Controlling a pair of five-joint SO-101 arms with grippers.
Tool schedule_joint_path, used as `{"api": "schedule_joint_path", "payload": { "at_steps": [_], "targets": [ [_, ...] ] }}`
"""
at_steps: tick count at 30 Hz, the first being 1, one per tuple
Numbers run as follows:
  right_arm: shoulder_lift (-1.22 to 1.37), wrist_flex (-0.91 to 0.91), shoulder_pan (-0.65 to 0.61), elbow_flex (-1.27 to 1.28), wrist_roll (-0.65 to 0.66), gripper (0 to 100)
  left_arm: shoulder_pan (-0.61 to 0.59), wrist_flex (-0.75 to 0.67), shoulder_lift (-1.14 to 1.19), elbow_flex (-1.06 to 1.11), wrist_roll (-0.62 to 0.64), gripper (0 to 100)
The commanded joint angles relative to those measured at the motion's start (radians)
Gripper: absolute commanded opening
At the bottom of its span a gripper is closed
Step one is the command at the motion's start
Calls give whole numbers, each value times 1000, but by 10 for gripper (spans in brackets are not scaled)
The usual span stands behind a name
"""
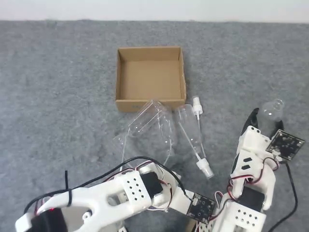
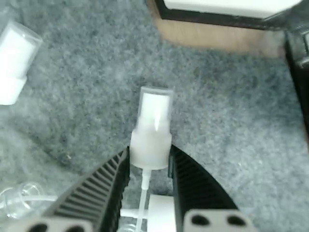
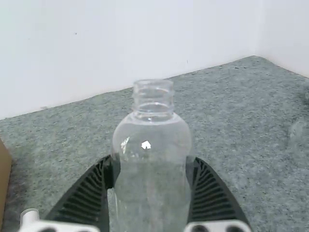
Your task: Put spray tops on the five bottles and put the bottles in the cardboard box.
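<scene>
Two grips for you: your left gripper (image 2: 149,153) clamps a spray top (image 2: 154,121); your right gripper (image 3: 153,166) clasps an uncapped bottle (image 3: 152,140).

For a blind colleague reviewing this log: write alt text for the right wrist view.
The right pincer is shut on a clear plastic bottle, gripping its body from both sides, and the bottle's threaded neck is bare. Behind it lie grey carpet and a white wall.
</scene>
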Motion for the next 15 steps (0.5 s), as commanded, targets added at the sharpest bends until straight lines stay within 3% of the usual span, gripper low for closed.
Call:
{"api": "schedule_joint_path", "payload": {
  "at_steps": [1, 8, 15],
  "targets": [
    [-22, -28, 10, -14, -5, 6, 9, 9, 5, -1, 9, 108],
    [-22, -28, 10, -14, -5, 6, 9, 103, -6, -22, 14, 108],
    [-22, -28, 10, -14, -5, 6, 6, 198, -6, -116, 132, 107]
  ]
}}
